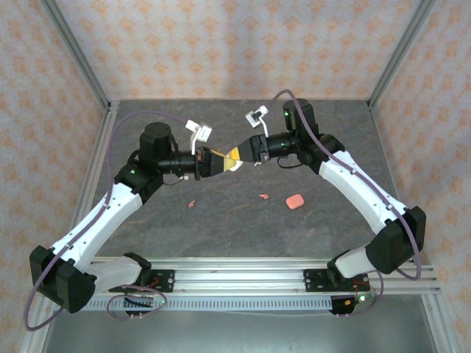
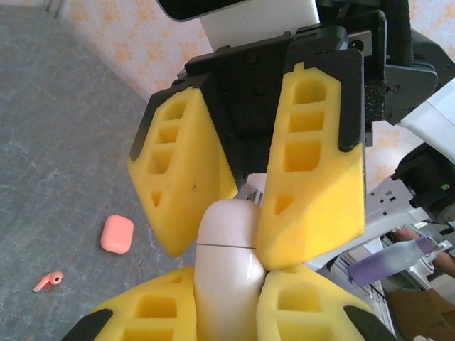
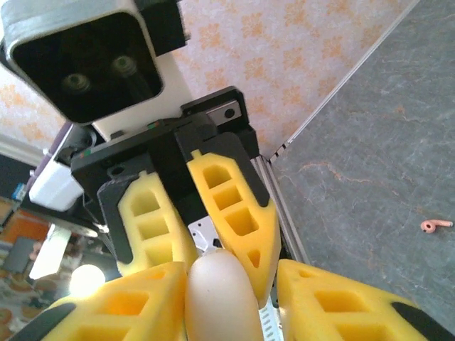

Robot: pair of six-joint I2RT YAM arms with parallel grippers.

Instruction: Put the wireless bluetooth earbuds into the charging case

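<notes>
A closed white charging case [image 2: 226, 273] is held in mid-air over the table's middle, with my left gripper [image 1: 218, 162] shut on its lower body. My right gripper [image 1: 240, 157] faces it from the other side, open, its yellow fingers [image 2: 313, 206] straddling the lid end. In the right wrist view the case [image 3: 217, 298] rises between my right gripper [image 3: 231, 284] fingers, one finger touching it and the other standing apart. Two salmon-pink earbuds [image 1: 263, 196] [image 1: 192, 204] lie on the table below. One earbud [image 2: 48, 280] shows in the left wrist view, one earbud [image 3: 435, 226] in the right.
A closed salmon-pink case [image 1: 294, 201] [image 2: 116, 234] lies flat on the grey table right of centre. Metal frame posts and patterned walls [image 1: 235, 44] enclose the table. The rail [image 1: 243, 276] with both arm bases runs along the near edge.
</notes>
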